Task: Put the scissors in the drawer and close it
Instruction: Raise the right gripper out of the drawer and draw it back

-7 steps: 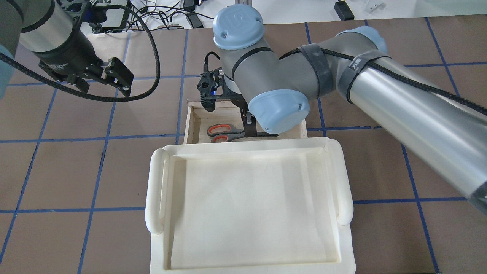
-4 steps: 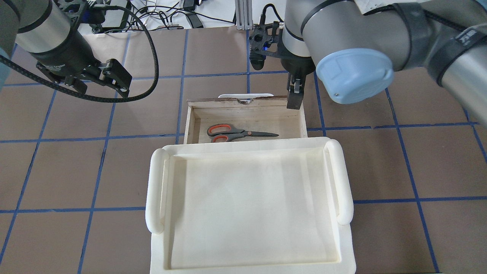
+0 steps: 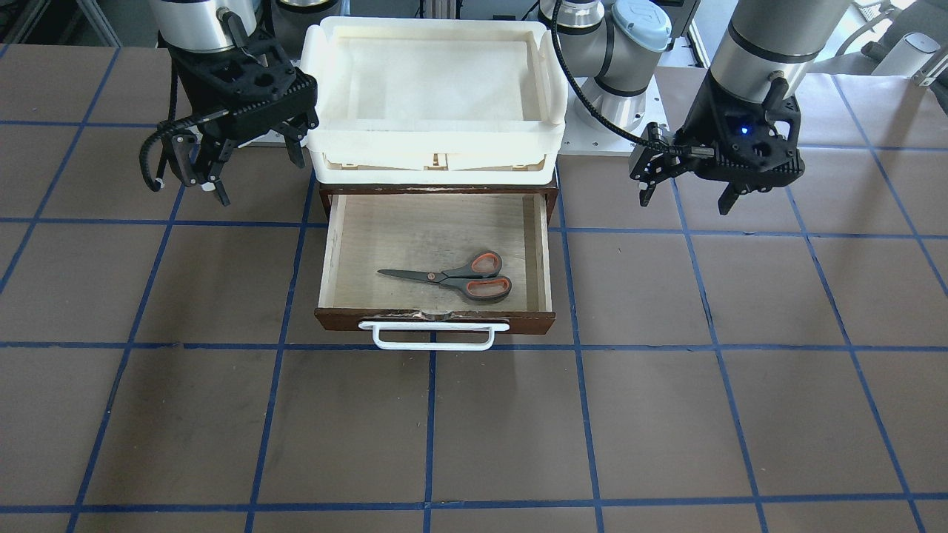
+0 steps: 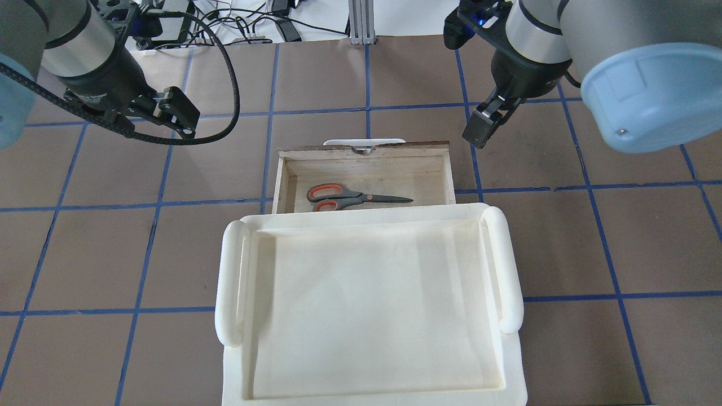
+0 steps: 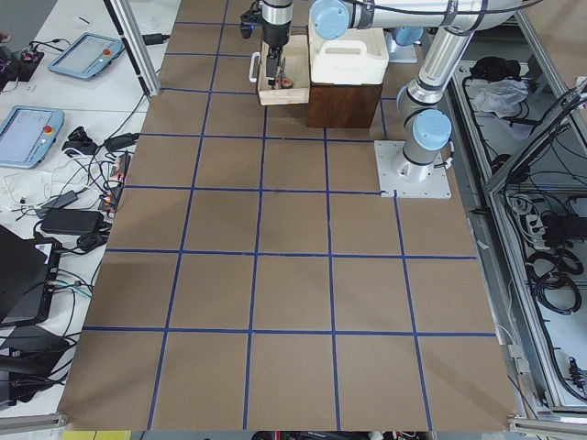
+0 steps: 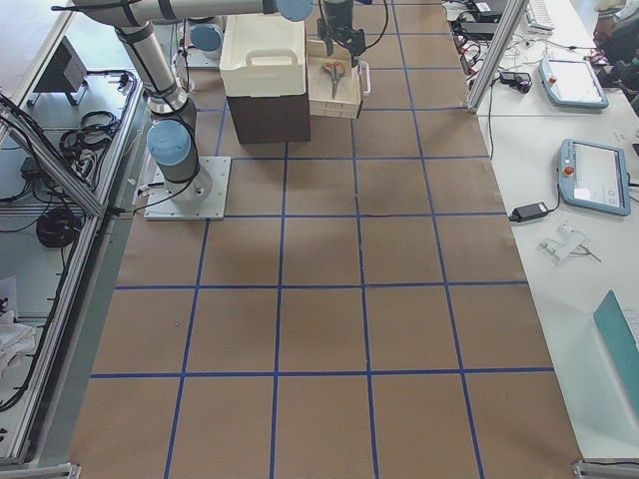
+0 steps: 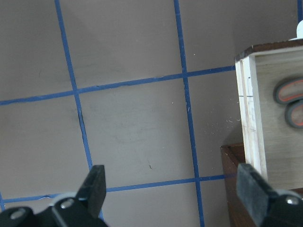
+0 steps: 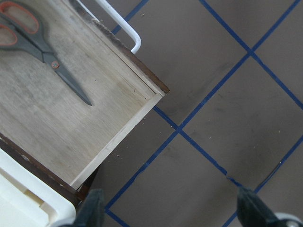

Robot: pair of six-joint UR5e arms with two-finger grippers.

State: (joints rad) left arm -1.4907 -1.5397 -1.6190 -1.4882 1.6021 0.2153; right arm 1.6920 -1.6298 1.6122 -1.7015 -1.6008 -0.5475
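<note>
The scissors [image 3: 452, 277] lie flat inside the open drawer [image 3: 415, 229], blades toward my right arm's side, also in the overhead view [image 4: 350, 197] and the right wrist view [image 8: 42, 52]. The drawer [image 4: 366, 169] is pulled out, its white bar handle [image 3: 433, 337] facing away from me. My right gripper [image 4: 479, 127] hangs open and empty above the table beside the drawer's right front corner; the right wrist view shows its fingers [image 8: 90, 208] wide apart. My left gripper [image 4: 152, 118] is open and empty over the table left of the drawer, also in its wrist view [image 7: 173, 189].
A cream-white plastic tray [image 4: 231, 282] sits on top of the dark brown cabinet [image 6: 270, 118] that holds the drawer. The table is brown with a blue tape grid. Cables and tablets lie beyond the far table edge.
My right gripper has risen out of the drawer and swung away to the right. The scissors stay in the drawer. The left arm has barely moved.
</note>
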